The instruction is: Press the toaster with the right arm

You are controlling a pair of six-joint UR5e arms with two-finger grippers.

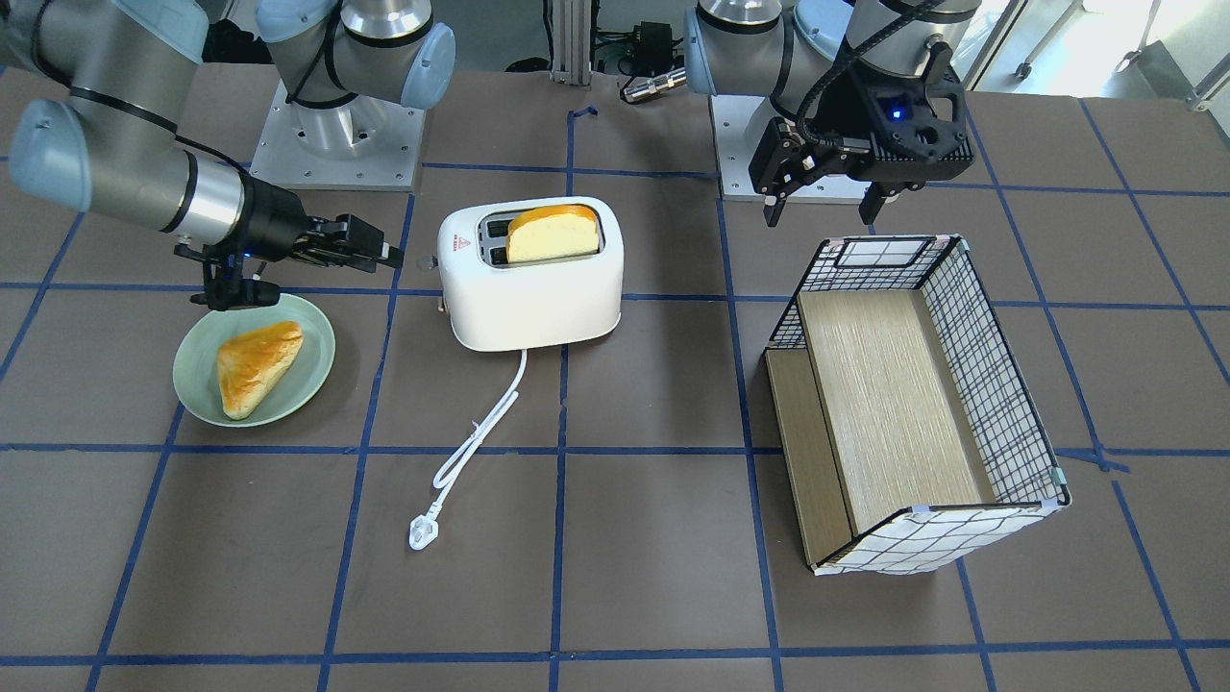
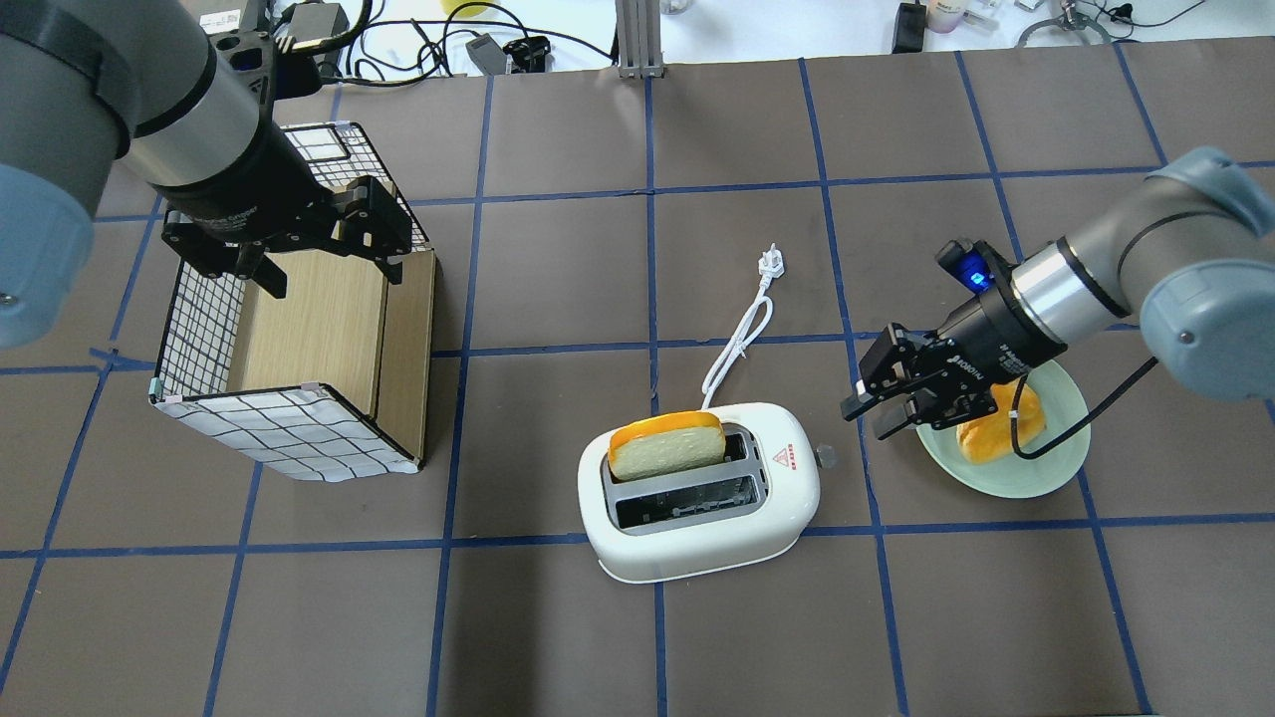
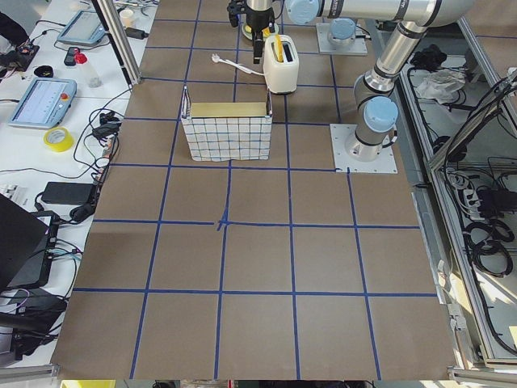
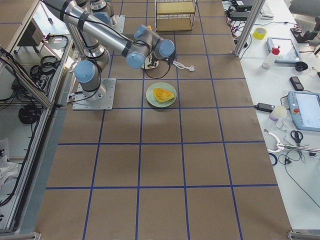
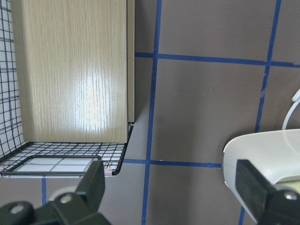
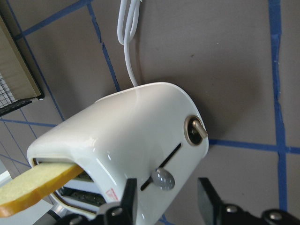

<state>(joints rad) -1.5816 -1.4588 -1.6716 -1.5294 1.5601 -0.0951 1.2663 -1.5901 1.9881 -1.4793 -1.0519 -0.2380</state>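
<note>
Beside the toaster [image 2: 699, 493], on its lever end, I have the right gripper [image 2: 883, 403] hanging with its fingers parted and nothing between them. The toaster stands near the middle of the table, with a slice of bread [image 2: 666, 444] sticking up out of the slot farther from me; the other slot looks empty.

From the right wrist view, the lever knob [image 6: 162, 179] sits in the vertical slot on the toaster's end face, close to the top of its travel by my reading, and it shows right between my two fingers [image 6: 129, 199]. A small brass-coloured dial [image 6: 195, 131] sits further down that same face.

To do this press well, I judge I should bring one fingertip, or the closed pair, squarely on top of the knob and push straight along the slot towards the table. A slanted push could slip off the rounded knob or shove the light toaster sideways. I'd also keep off the dial.

Relative to the toaster, the gripper is just off the lever end, near but not touching, hovering over the near rim of the green plate [image 2: 1056, 472] that holds a pastry [image 1: 257, 365].

The left gripper [image 2: 311, 247] hangs open over the wire basket [image 2: 279, 433], well apart from the toaster.
</note>
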